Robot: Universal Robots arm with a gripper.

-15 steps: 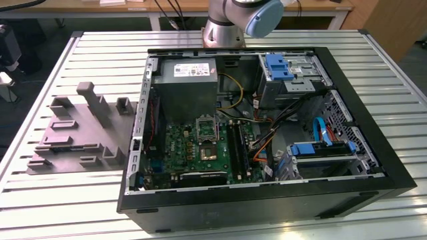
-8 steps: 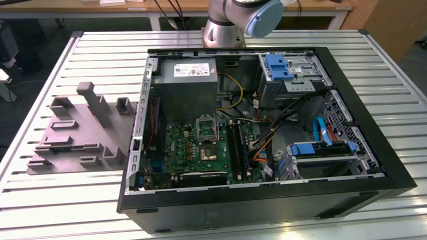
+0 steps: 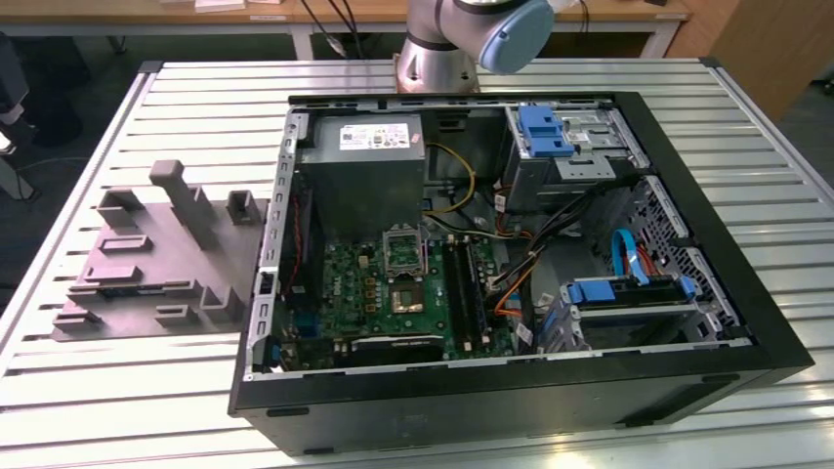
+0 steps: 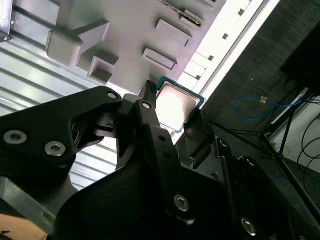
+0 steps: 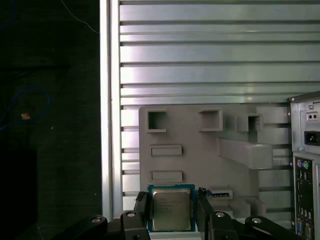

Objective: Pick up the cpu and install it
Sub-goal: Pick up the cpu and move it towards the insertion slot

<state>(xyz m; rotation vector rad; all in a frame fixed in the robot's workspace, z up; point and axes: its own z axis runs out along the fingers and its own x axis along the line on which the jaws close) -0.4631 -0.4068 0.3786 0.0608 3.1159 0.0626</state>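
Observation:
The cpu [image 5: 171, 209] is a small flat square chip with a pale silver top and a green edge. My gripper [image 5: 172, 205] is shut on the cpu, with one black finger [image 5: 142, 206] against each of two opposite sides. In both wrist views the chip hangs well above the grey moulded tray [image 5: 200, 160]. The second wrist view has the cpu [image 4: 175, 105] between the fingertips of the gripper [image 4: 175, 107], over the tray's edge [image 4: 125, 40]. In the exterior view the tray [image 3: 144, 264] lies at the exterior view's left of the open computer case, whose motherboard socket [image 3: 404, 252] lies in its middle.
The open black computer case [image 3: 521, 391] stands on the slatted metal table [image 3: 131, 391], with a grey power supply [image 3: 371, 166], cables and blue drive brackets [image 3: 626, 288] inside. The arm's base [image 3: 450, 49] rises behind the case. Dark floor lies past the table edge [image 5: 105, 125].

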